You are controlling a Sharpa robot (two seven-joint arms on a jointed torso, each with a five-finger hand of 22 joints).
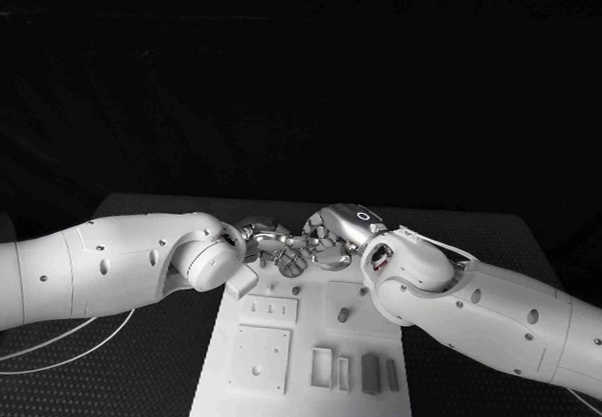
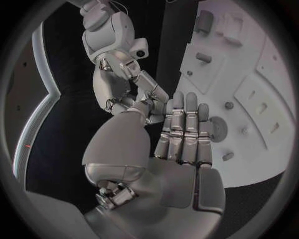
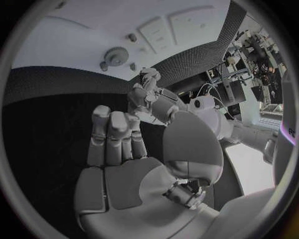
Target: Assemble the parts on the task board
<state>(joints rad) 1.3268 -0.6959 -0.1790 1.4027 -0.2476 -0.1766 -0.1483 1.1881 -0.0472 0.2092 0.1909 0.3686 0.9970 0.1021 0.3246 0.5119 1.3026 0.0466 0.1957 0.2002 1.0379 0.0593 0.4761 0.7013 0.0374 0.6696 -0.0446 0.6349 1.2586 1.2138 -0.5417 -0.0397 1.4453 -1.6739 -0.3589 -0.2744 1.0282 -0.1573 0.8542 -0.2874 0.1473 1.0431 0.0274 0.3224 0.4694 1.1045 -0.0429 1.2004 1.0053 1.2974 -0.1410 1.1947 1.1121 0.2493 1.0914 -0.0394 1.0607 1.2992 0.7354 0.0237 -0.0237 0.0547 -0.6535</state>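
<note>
Both hands, the left hand (image 1: 260, 247) and right hand (image 1: 330, 237), meet fingertip to fingertip over the far edge of the white task board (image 1: 305, 401), whether grasping anything I cannot tell, while grey parts (image 1: 370, 373) lie near its unobstructed near edge.

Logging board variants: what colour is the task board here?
White; the task board shows best in the head view, against the black table.

No text, label, brand, number or sign can be read anywhere; the task board (image 1: 303, 382) bears only blank raised shapes and slots; the left hand (image 1: 264, 246) shows no markings and the right hand (image 1: 330, 237) only a small ring.
</note>
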